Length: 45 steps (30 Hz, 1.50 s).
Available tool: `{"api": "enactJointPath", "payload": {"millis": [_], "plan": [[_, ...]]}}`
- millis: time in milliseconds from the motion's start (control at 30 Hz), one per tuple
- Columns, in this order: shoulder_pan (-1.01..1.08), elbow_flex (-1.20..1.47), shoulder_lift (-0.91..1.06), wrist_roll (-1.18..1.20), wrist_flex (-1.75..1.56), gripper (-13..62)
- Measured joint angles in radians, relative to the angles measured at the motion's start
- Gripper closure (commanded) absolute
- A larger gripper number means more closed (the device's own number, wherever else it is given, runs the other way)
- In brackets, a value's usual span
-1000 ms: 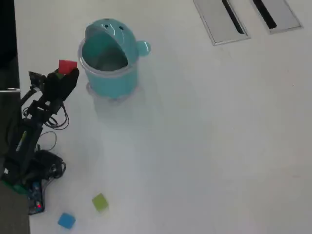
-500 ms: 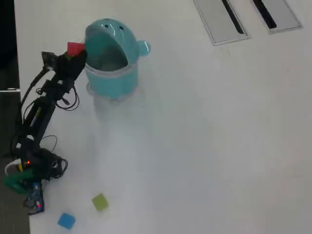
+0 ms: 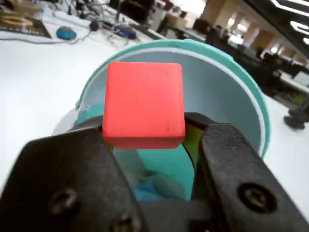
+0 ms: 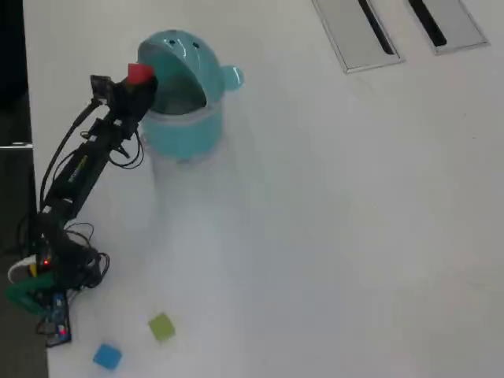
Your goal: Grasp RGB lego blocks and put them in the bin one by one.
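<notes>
Now hand (image 3: 149, 145) holds red block (image 3: 144, 104) — over open bin (image 4: 179, 118).

Red block (image 4: 140, 73): we see it raised at the upper left, over the rim of the teal bin (image 4: 183, 130), lid tipped open. Yellowish-green block (image 4: 161, 326) and blue block (image 4: 107, 356): on the table, lower left, near each other.

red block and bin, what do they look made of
Red block: seemingly hard plastic, matte, with rounded moulded edges and tiny dark scuffs. Bin: likely smooth moulded plastic, teal with a pale inside, and soft highlights on its dome.
</notes>
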Motion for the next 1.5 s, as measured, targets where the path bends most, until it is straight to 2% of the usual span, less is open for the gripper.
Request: {"api": "enactJointPath", "payload": {"millis": [133, 333, 433, 633, 933, 1033, 1100, 1133, 1267, 1500], "plan": [[0.0, -0.11, -0.087, -0.002, -0.003, 31.7], [0.0, -0.127, -0.163, 0.003, -0.02, 28.6], [0.0, -0.238, -0.207, -0.002, -0.028, 23.9], [0.0, -0.255, -0.238, 0.018, -0.051, 23.8], [0.017, -0.255, -0.233, 0.034, -0.051, 21.1], [0.084, -0.255, -0.178, 0.034, 0.046, 20.8], [0.127, -0.282, -0.132, 0.034, 0.08, 12.8], [0.127, -0.287, -0.129, 0.034, 0.084, 12.5], [0.183, -0.37, -0.089, 0.034, 0.272, 13.9], [0.202, -0.367, -0.014, 0.034, 0.382, 14.8]]}}
